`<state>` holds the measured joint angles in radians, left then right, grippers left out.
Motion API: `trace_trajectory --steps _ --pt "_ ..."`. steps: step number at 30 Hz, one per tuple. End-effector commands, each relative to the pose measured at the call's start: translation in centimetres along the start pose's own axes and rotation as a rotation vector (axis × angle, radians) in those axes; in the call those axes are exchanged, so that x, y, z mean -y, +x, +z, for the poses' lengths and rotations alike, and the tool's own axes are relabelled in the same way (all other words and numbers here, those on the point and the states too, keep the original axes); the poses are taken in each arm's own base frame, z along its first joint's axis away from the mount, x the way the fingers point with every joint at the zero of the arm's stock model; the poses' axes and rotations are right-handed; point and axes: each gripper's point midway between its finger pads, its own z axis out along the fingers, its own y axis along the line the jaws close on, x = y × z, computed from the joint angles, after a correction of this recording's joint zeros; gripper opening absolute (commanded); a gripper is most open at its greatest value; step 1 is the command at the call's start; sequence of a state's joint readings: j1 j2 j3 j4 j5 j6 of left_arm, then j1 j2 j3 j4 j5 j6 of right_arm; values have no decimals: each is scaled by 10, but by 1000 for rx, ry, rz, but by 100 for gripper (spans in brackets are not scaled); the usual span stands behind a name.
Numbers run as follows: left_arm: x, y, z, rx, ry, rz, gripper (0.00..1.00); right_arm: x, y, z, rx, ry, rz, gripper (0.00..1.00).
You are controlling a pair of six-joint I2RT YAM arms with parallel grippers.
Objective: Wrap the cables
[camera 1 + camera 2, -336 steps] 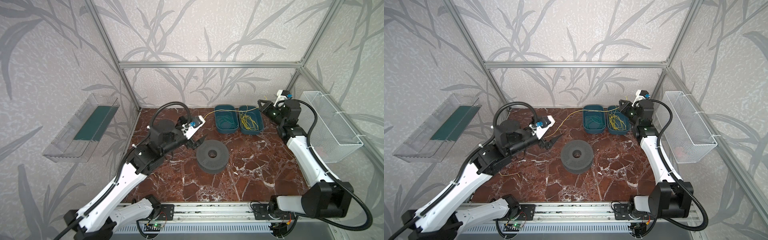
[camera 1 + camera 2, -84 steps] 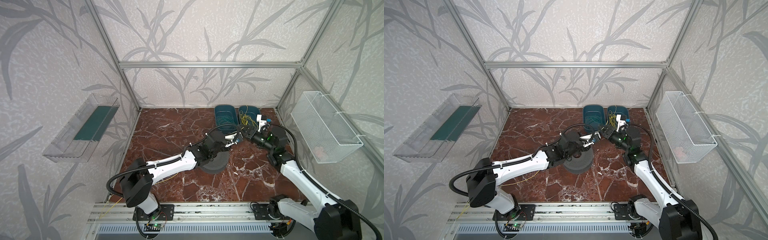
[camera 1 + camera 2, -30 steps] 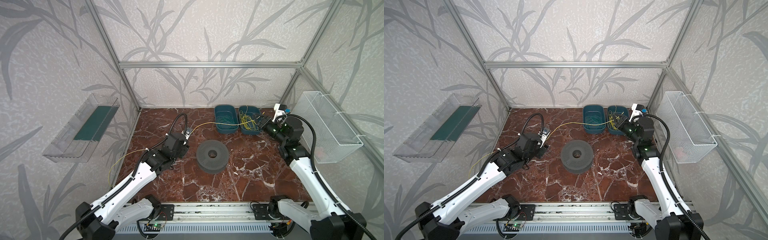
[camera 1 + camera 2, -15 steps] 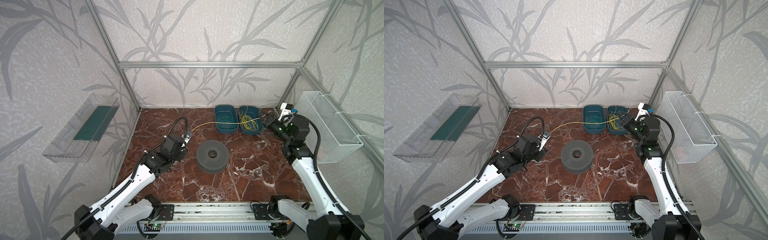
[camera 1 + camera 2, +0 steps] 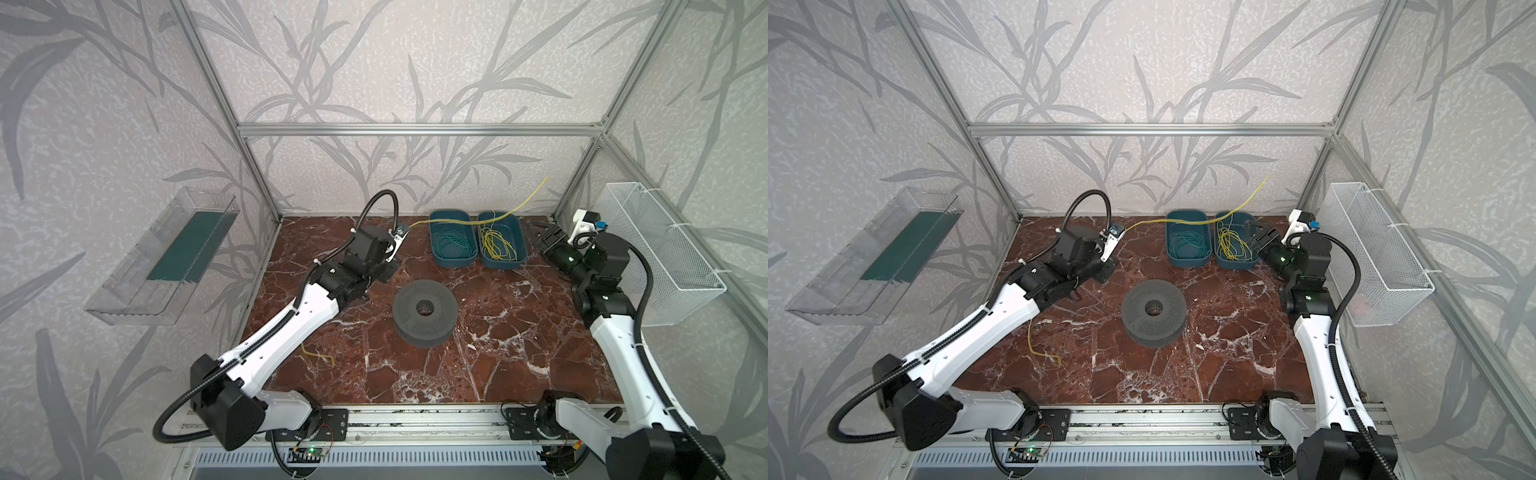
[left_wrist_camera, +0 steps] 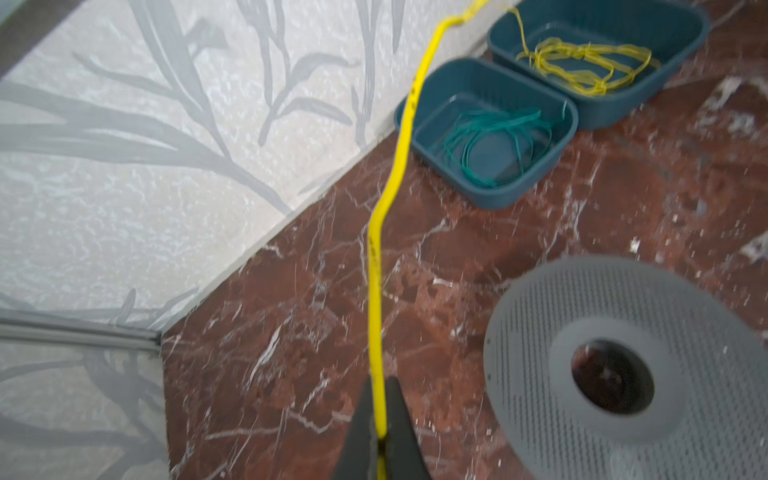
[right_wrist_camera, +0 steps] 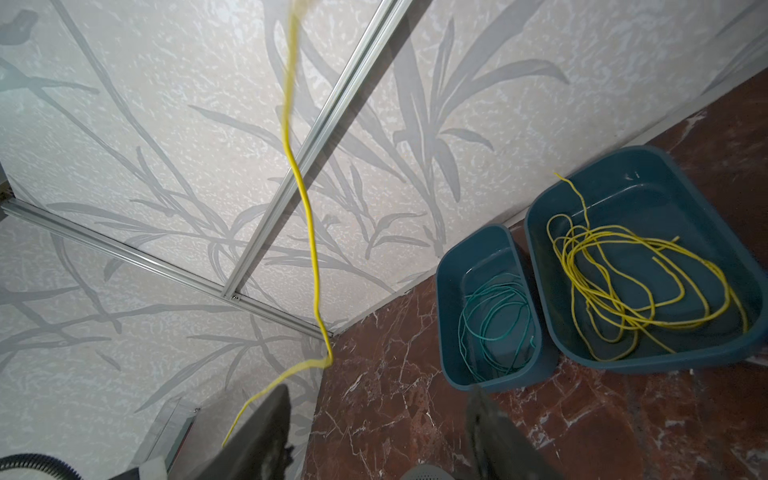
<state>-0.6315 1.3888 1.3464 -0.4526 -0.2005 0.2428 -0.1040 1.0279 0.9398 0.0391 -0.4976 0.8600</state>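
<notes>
My left gripper (image 6: 378, 415) is shut on a thin yellow cable (image 6: 376, 291), pinched between both fingertips. In both top views that cable (image 5: 457, 222) (image 5: 1183, 222) runs from the left gripper (image 5: 406, 231) (image 5: 1123, 232) over the bins and curves up in the air toward the back right corner. Its tail (image 5: 316, 355) lies on the floor by the left arm. More yellow cables (image 5: 496, 247) (image 7: 623, 282) lie coiled in the right-hand bin. My right gripper (image 5: 541, 235) (image 7: 378, 415) is open beside that bin, with nothing between its fingers. The loose cable (image 7: 309, 216) passes outside one finger.
A grey perforated spool (image 5: 424, 311) (image 6: 623, 374) stands mid-floor. Two teal bins (image 5: 432, 241) (image 5: 521, 245) sit at the back, and the left-hand one holds green cable (image 5: 455, 247). A wire basket (image 5: 665, 249) hangs on the right wall and a clear tray (image 5: 166, 257) on the left wall.
The left gripper has shut on the yellow cable. The right gripper has opened and let go of it. The freed end has sprung up toward the back wall.
</notes>
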Motion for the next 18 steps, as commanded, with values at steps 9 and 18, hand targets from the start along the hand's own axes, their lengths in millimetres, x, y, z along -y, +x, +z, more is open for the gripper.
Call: trace_trajectory --steps 9,18 --pt "1 -95 36 159 -30 -104 0 -40 15 -49 -39 -50 -258 80" --pt "22 -143 20 231 133 -175 0 -79 136 -3 -190 -414 -530 74"
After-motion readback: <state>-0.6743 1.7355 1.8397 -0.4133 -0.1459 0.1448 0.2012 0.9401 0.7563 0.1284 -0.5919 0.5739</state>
